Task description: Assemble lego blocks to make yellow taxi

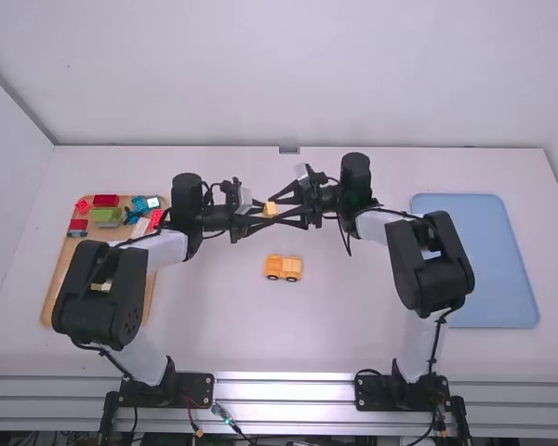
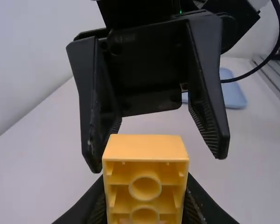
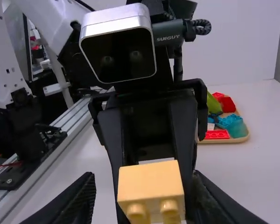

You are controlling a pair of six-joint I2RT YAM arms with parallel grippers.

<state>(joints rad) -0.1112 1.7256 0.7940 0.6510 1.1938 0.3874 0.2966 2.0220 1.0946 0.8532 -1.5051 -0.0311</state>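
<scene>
Above the middle of the table in the high view, my left gripper (image 1: pixel 261 215) is shut on a small yellow block (image 1: pixel 270 210). My right gripper (image 1: pixel 281 208) faces it, open around that block. In the left wrist view the block (image 2: pixel 146 161) shows its hollow, tubed side between the fingers of my left gripper (image 2: pixel 146 198). The right wrist view has the block's (image 3: pixel 151 184) studs pointing down, between the spread fingers of my right gripper (image 3: pixel 143 186). Nearer the arm bases, a yellow wheeled car base (image 1: pixel 283 268) stands on the table.
On the left a wooden tray (image 1: pixel 59 269) holds red, green and blue blocks, partly under the left arm. A blue tray (image 1: pixel 488 260) lies at the right, beside the right arm. The back wall rises behind the table (image 1: pixel 353 344).
</scene>
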